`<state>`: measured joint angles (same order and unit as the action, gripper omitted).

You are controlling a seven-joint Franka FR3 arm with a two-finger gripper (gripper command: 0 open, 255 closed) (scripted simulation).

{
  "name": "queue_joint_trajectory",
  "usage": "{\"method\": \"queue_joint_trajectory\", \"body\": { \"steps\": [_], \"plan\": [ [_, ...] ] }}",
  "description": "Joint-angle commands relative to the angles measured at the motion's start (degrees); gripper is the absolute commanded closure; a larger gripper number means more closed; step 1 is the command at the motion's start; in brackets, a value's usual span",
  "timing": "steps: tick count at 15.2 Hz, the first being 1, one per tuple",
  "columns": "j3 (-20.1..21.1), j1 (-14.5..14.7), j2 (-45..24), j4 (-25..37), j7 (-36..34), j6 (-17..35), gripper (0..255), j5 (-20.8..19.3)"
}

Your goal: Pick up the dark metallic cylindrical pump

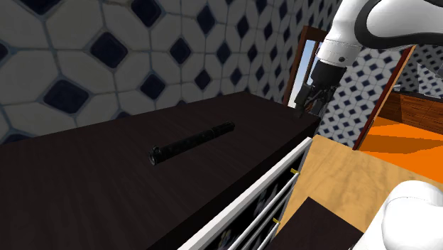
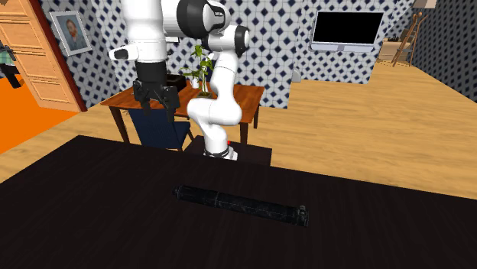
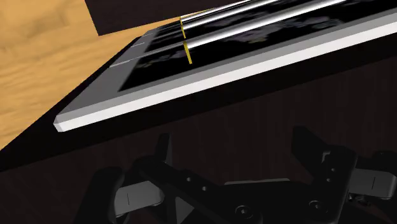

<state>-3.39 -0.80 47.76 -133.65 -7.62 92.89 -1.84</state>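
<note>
Well apart from the black pump [image 2: 241,205], fingers [image 2: 170,100] spread, empty, over dark countertop [image 2: 92,206].

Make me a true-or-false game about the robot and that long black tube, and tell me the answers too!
1. The pump lies flat on the dark counter. True.
2. The hand is holding the pump. False: the hand is open, empty and up in the air, away from the pump.
3. The pump is bright red. False: it is black.
4. A dark screen hangs on the tiled wall. True.
</note>
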Motion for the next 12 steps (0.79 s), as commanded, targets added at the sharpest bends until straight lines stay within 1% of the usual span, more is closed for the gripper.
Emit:
{"method": "queue_joint_trajectory", "body": {
  "steps": [1,6,12],
  "plan": [
    [0.0,0.0,0.0,0.0,0.0,0.0,0,0.0],
    [9.54,-2.25,0.33,-0.98,-18.41,0.21,0,5.89],
    [21.0,-5.7,-4.35,2.52,-40.37,1.58,0,12.24]
  ]
}}
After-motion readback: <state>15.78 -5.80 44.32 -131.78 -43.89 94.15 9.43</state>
